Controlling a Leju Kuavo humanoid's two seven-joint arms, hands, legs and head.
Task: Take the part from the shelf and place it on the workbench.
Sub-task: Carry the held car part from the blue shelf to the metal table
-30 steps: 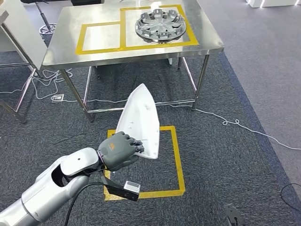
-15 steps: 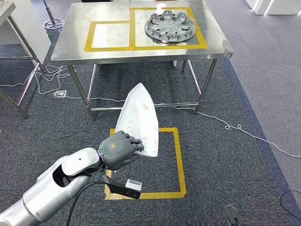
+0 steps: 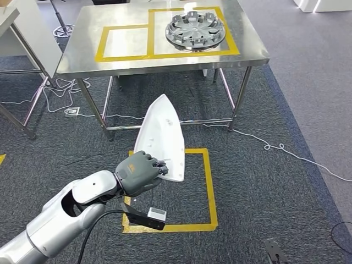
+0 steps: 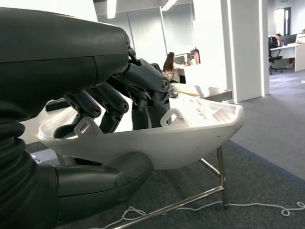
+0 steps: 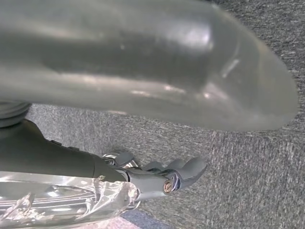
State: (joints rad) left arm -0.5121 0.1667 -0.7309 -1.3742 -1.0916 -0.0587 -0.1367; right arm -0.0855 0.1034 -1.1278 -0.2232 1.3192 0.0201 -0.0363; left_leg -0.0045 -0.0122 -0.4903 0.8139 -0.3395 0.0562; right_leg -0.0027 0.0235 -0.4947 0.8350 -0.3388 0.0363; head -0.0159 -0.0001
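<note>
Left hand gripping the wide end of a white plastic part, fingers curled over its upper rim, thumb pressed under it. Held in the air above the grey carpet, pointed tip toward the bench, short of its near edge and not touching it. Small moulded clips visible on the part's inner face in the left wrist view. No readable writing on the part; a small yellowish marking on the back of the left hand, too small to read.

On the bench, two rectangles of yellow tape: the left one bare, the right one holding a silver hubcap toward the far right corner.

On the carpet below the part, a square of yellow tape. White cables trailing across the carpet near the bench legs.

Right hand seen in the right wrist view over grey carpet, with nothing seen in it; cannot tell whether its fingers are spread or curled.
</note>
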